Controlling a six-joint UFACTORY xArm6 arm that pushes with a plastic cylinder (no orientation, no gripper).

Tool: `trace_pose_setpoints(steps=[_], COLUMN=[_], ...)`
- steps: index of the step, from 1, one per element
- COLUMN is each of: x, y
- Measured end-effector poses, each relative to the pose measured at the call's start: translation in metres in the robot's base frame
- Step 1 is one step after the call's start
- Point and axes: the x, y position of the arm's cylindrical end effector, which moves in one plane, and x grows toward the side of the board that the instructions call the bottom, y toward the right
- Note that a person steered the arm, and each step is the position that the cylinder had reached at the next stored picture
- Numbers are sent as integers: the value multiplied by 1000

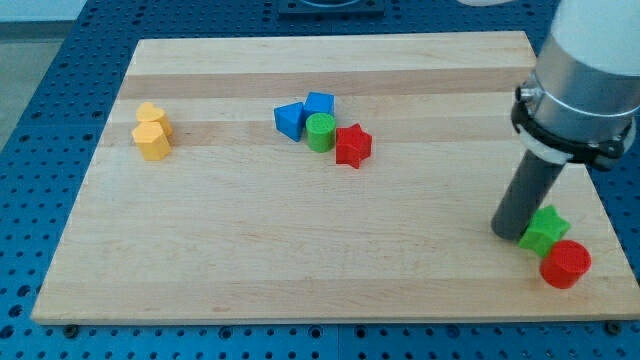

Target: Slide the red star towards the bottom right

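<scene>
The red star (352,145) lies on the wooden board (300,260) a little above centre, touching a green cylinder (320,132) on its left. My tip (506,233) is far off at the view's lower right, well apart from the red star, right beside the left side of a green star (545,230).
A blue triangle-like block (290,120) and a blue cube (320,103) sit by the green cylinder. Two yellow blocks (152,131) lie at the view's left. A red cylinder (566,265) sits below the green star near the board's bottom right corner.
</scene>
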Motion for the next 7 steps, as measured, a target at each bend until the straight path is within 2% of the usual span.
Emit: trace_pose_setpoints(steps=[1, 2, 5, 6, 7], x=[-1, -2, -39, -65, -103], y=[14, 2, -218, -280, -297])
